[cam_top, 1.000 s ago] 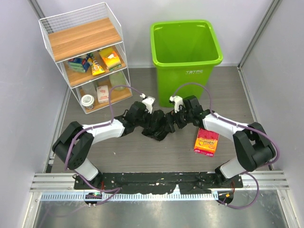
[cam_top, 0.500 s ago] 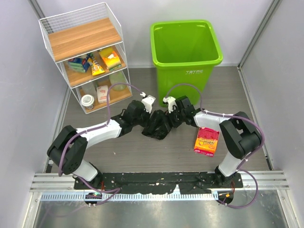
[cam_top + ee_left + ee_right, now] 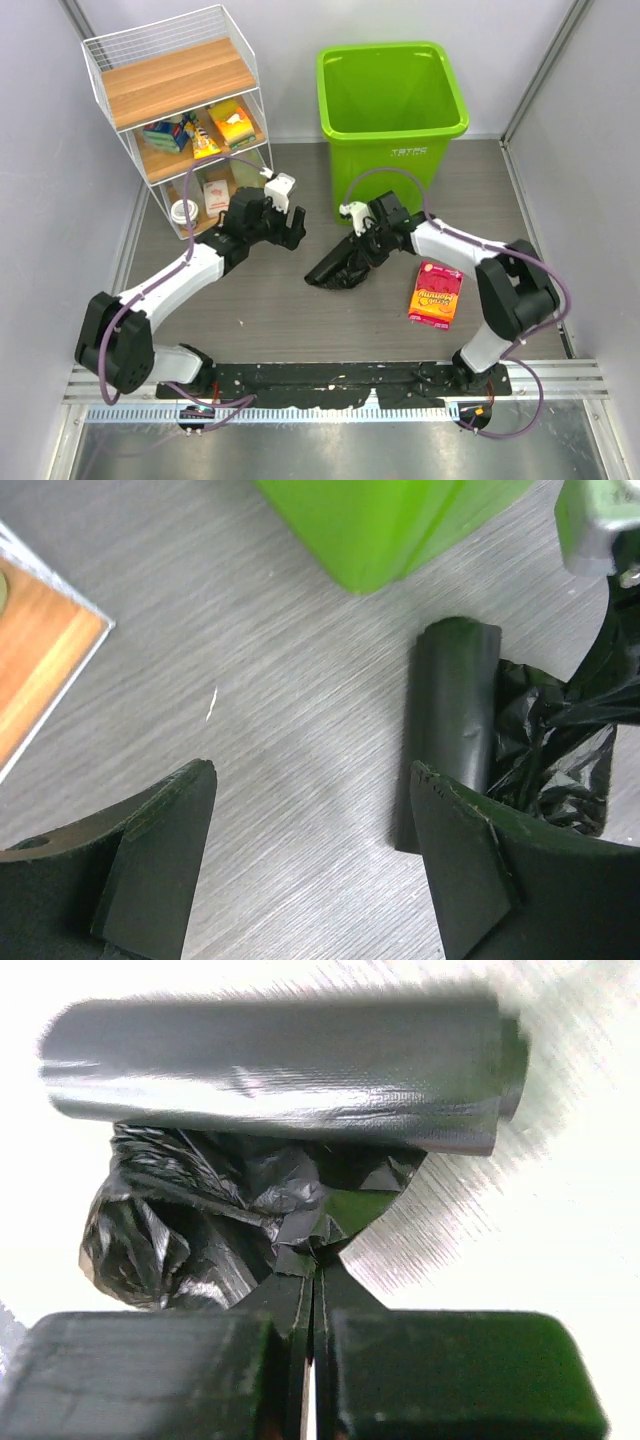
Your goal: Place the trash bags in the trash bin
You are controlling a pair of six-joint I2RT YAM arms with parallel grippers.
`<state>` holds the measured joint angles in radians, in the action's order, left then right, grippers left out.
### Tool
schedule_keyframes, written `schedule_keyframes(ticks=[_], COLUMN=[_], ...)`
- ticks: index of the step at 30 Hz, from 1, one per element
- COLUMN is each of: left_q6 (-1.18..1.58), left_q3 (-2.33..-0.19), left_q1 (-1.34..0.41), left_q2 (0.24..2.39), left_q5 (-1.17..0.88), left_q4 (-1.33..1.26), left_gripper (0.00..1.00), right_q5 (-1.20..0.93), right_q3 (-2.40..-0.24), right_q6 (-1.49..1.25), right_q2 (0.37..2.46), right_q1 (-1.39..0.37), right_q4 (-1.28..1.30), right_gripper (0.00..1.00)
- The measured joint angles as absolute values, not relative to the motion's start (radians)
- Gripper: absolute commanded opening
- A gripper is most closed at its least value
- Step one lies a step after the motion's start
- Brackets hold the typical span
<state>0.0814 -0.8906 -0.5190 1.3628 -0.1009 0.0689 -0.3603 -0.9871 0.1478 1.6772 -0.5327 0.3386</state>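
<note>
Grey desk point(image 3: 250, 310) lies under both arms. The right pincer point(image 3: 315, 1280) is squeezed shut on a thin fold of the black trash bag point(image 3: 190, 1220), which is bunched up just in front of it. The bag looks light, soft and slippery, so a thick crumpled bit is best to pinch. The left pincer point(image 3: 312, 772) is wide open and empty. The green bin point(image 3: 392, 100) stands past the right pincer.

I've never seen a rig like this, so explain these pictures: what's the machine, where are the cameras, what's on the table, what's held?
Two robot arms are bolted to a table. One picture looks down from above; the other two come from a camera on each wrist. On the table are a green bin, a wire shelf, an orange packet, a black roll and a crumpled black trash bag. The right gripper is pinched shut on the trash bag; the left gripper is open, holding nothing.
</note>
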Motion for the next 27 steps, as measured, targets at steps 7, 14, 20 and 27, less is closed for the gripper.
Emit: schedule_keyframes(ticks=[7, 14, 20, 27], left_q6=[-0.004, -0.043, -0.071, -0.123], left_q3=[-0.966, -1.057, -1.086, -1.169], left_q1=[-0.517, -0.517, -0.517, -0.517], left_q2=[1.333, 1.482, 1.597, 1.736], left_q5=[-0.204, -0.252, -0.262, -0.254], left_q4=[0.125, 0.133, 0.117, 0.099], left_gripper=[0.84, 0.84, 0.84, 0.85], right_q5=[-0.369, -0.341, -0.278, -0.207], right_q3=[-1.245, -1.332, -1.378, -1.518], right_q6=[0.327, 0.47, 0.526, 0.533], right_q2=[1.473, 1.331, 1.262, 1.179], right_q1=[-0.533, -0.533, -0.533, -0.527], right_q4=[0.664, 0.918, 1.06, 1.123], right_gripper=[0.01, 0.02, 0.01, 0.01])
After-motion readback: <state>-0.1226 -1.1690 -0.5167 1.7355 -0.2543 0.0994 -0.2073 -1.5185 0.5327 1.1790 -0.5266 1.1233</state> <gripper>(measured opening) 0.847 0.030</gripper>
